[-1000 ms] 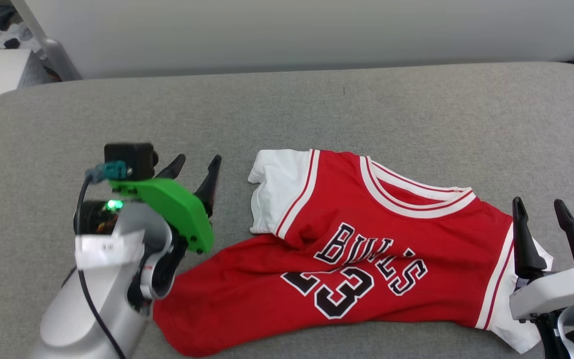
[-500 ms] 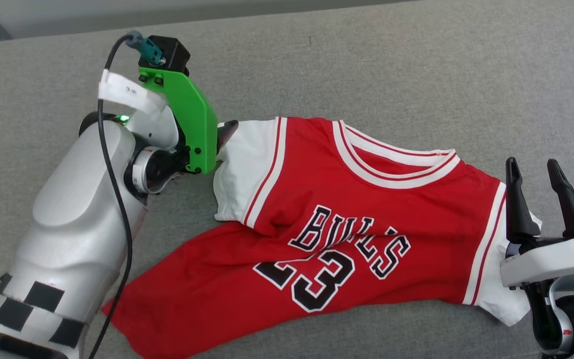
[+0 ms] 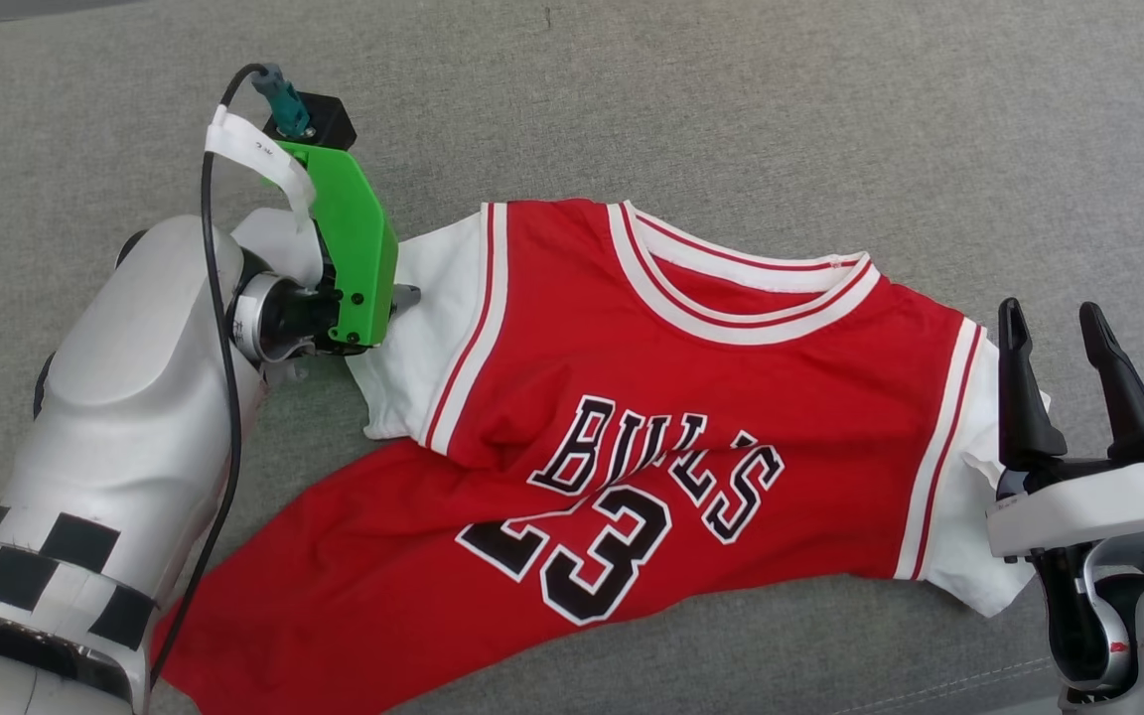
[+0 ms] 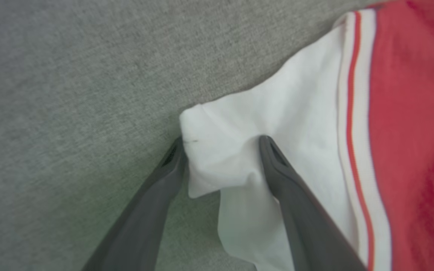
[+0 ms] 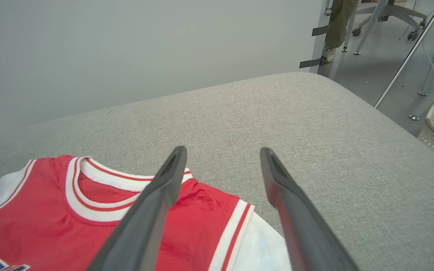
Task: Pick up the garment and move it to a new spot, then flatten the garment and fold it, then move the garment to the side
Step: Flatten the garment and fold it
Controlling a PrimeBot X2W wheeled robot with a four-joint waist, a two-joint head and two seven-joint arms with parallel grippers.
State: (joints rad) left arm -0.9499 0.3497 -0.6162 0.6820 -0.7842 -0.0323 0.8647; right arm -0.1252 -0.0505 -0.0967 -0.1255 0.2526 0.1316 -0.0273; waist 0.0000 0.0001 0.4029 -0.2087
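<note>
Two wide-spread grippers flank a jersey, and the left one has just reached its sleeve.
The grey fabric-covered worktop (image 3: 731,99) carries the red jersey-style garment (image 3: 691,367) with white sleeve ends and black numerals. It lies face up near the front edge, collar toward the far edge, hem skewed toward the near left corner. Within the last second the left gripper (image 4: 220,145) has come off bare worktop onto the white sleeve end (image 3: 413,328) on the robot's left. Its jaws stand released astride the sleeve's corner fold, clenching nothing yet. The right gripper (image 3: 1054,323) has stayed by the other sleeve, jaws released and empty. The pick-up looks set, and closing the left jaws seems next.
</note>
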